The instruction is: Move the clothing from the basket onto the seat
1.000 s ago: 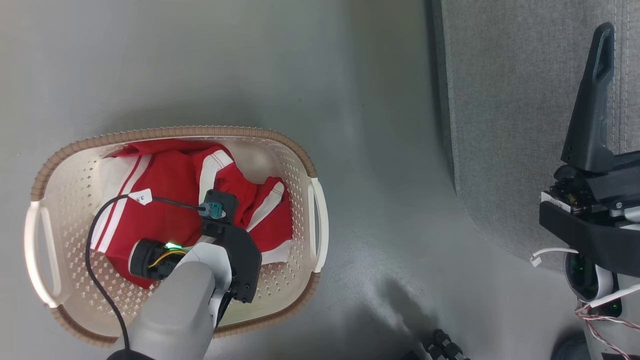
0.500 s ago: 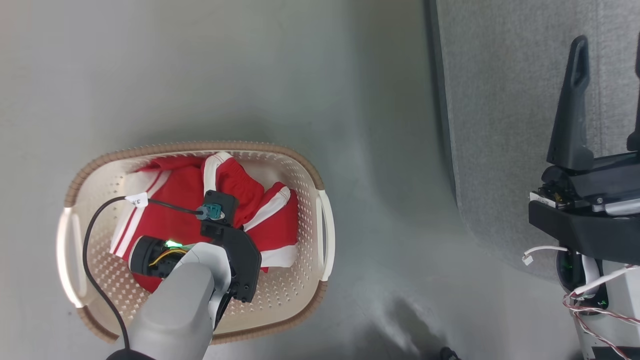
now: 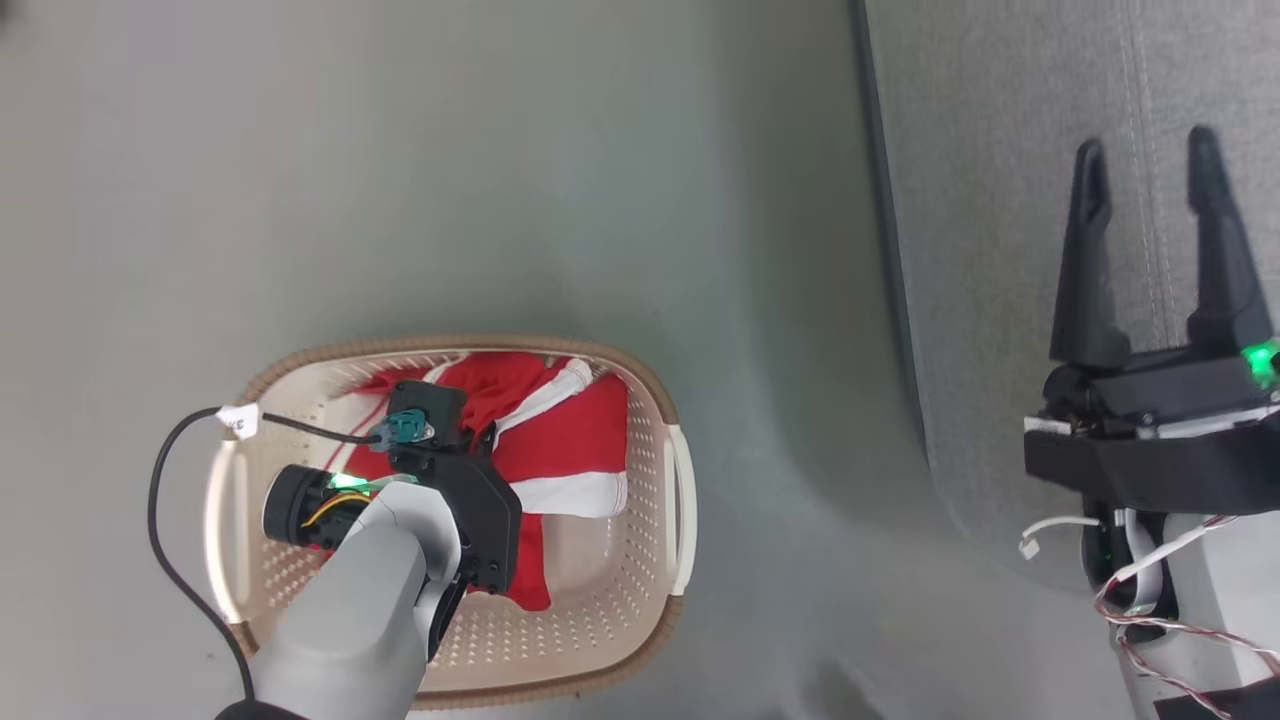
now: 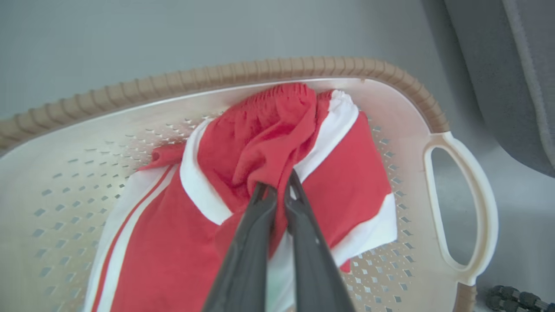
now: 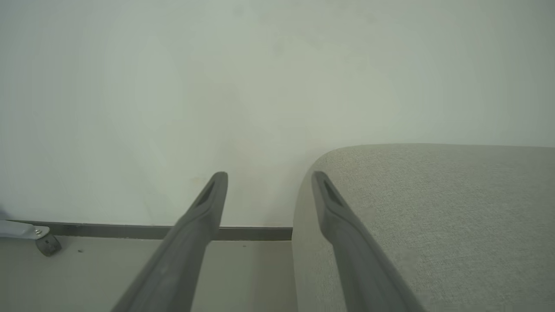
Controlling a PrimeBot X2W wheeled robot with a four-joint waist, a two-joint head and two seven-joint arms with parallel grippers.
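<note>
The cream basket [image 3: 455, 348] with a brown rim stands on the floor at the lower left of the head view. Red clothing [image 3: 575, 440] with white bands lies bunched inside it. My left arm reaches down into the basket. In the left wrist view my left gripper [image 4: 277, 187] is shut on a raised fold of the red clothing [image 4: 264, 138], inside the basket [image 4: 260, 69]. My right gripper [image 3: 1148, 160] is open and holds nothing, hovering over the grey seat [image 3: 990, 200]. The right wrist view has the right gripper [image 5: 269, 177] at the edge of the seat [image 5: 433, 216].
Grey floor [image 3: 400, 150] lies between the basket and the seat. A pale wall [image 5: 260, 86] with a dark baseboard rises behind the seat. A small caster [image 5: 47, 245] stands at the wall's foot. A black ribbed object [image 4: 516, 299] lies beside the basket.
The head camera has moved, so the basket looks smaller and lower right. The clothing has bunched up near the basket's middle in my left gripper. My right gripper has turned, showing both fingers apart.
</note>
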